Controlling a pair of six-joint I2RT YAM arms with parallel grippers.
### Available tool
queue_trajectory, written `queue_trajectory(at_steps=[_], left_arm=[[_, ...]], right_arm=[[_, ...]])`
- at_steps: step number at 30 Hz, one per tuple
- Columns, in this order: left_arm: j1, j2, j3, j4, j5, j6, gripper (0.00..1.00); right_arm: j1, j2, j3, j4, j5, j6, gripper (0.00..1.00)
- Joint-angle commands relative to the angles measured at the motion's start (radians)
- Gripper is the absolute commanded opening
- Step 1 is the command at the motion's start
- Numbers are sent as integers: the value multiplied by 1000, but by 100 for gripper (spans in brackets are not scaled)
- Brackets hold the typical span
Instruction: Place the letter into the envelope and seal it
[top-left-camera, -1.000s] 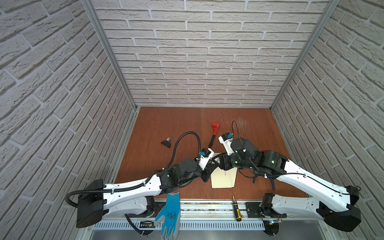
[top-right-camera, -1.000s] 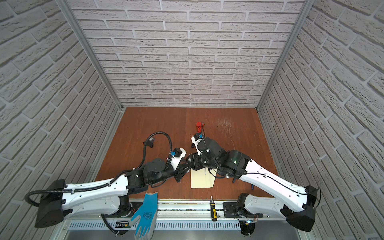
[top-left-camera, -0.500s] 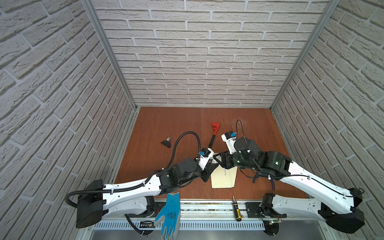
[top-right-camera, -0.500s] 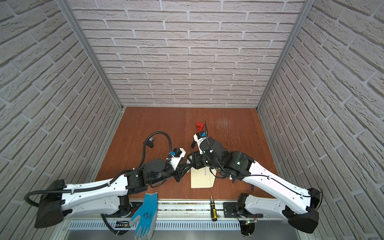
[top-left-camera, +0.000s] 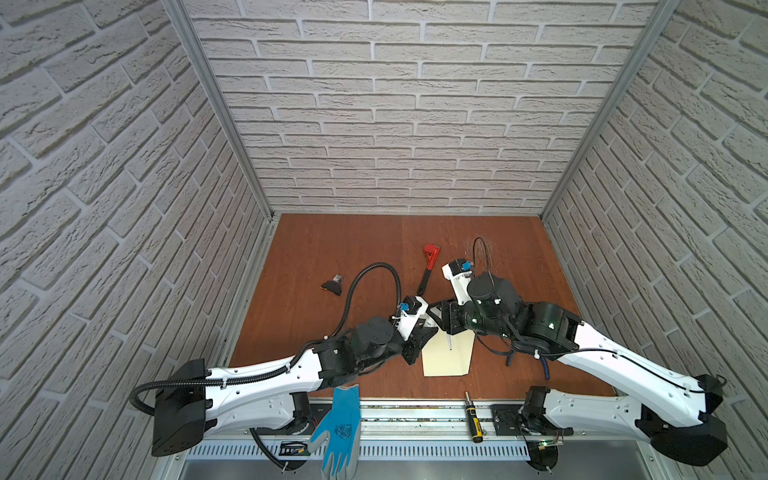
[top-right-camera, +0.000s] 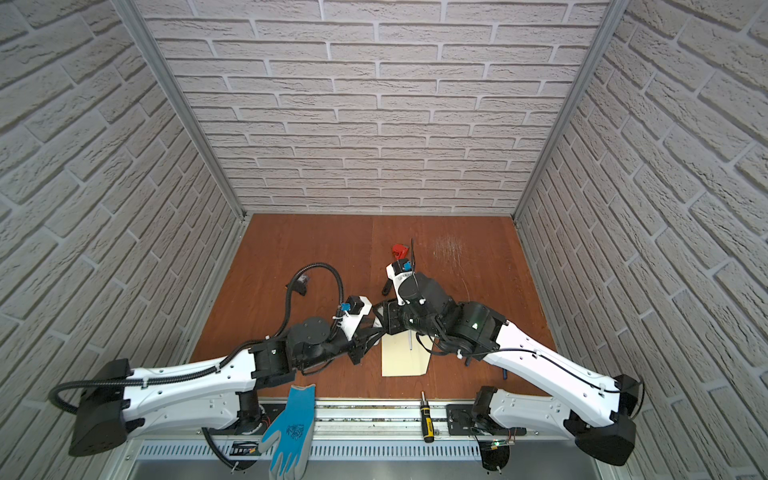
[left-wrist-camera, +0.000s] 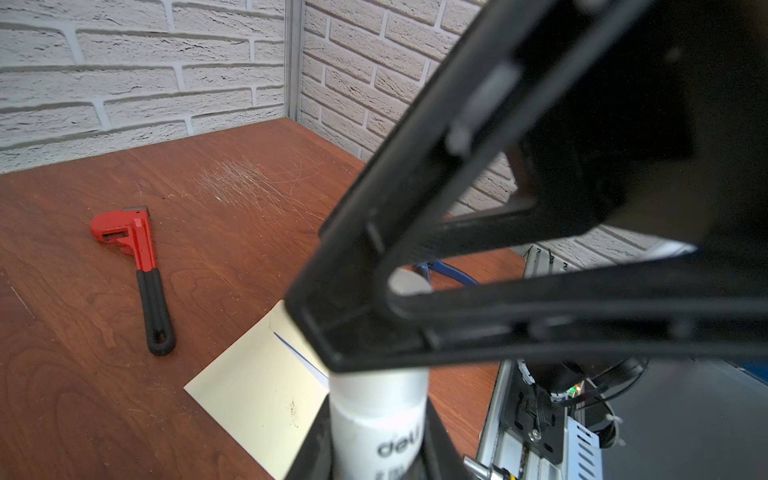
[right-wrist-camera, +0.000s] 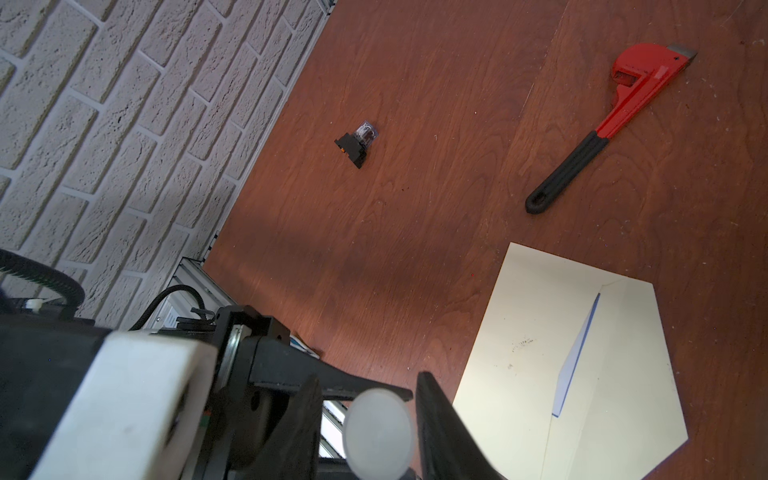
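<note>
The letter (right-wrist-camera: 575, 357) shows only as a thin blue-edged sliver along the fold of the envelope (right-wrist-camera: 540, 353), so it looks already tucked inside. The envelope lies flat on the table (top-left-camera: 332, 249) near its front edge, between the 2 arms, with its flap open and flat. It is thin, light paper. It will bend easily and probably slide on the smooth wood. I judge it best pinned by pressing on the body and worked by the flap's free edge, not pinched mid-sheet.

Over the envelope's far corner, the left gripper (left-wrist-camera: 376, 440) clamps the body of a white glue stick (left-wrist-camera: 378, 399). The right gripper (right-wrist-camera: 374, 415) straddles the stick's cap (right-wrist-camera: 376, 432) with its jaws narrow. A slit shows on 1 side, so I cannot tell whether it grips. The cap is small and smooth and may slip.

Against 1 second ago, the envelope and the left arm sit where they were. The right gripper has edged away from the left one, and its jaws have drawn in around the cap.
</note>
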Motion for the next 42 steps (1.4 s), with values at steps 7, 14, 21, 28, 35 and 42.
queue_trajectory(at_steps=[7, 14, 21, 28, 35, 42], left_arm=[[3, -38, -16, 78, -7, 0, 0], [4, -35, -17, 78, -10, -3, 0], [3, -24, -16, 83, -26, -10, 0], [5, 7, -4, 62, -45, -31, 0], [3, 9, 0, -19, -75, -42, 0], [-1, 3, -40, -53, -94, -50, 0]], right_arm=[[4, 9, -19, 25, 21, 30, 40], [4, 15, -19, 29, 14, 38, 32], [3, 9, -6, 29, 18, 39, 19], [3, 5, 16, 12, 43, 21, 10], [2, 24, 94, -60, 102, -29, 6], [-36, 31, 147, -83, 108, -57, 6]])
